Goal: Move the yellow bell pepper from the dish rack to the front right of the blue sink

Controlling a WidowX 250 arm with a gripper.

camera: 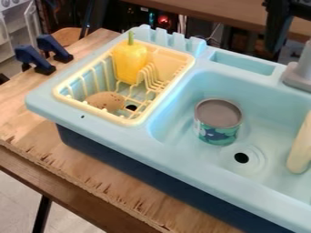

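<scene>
While gripper point(276, 43) hangs upper right, can't tell if clenched or released; tin point(218, 120) below-left in sink point(261, 95), pepper point(129, 63) farther left in rack point(189, 61).

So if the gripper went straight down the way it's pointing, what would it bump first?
The gripper points down, so it would probably bump the blue sink's back rim first, beside the grey faucet, but its depth is hard to tell.

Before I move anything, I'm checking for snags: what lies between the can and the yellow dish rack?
Between can and rack, the camera view shows sink wall and light blue rim, nothing loose.
</scene>
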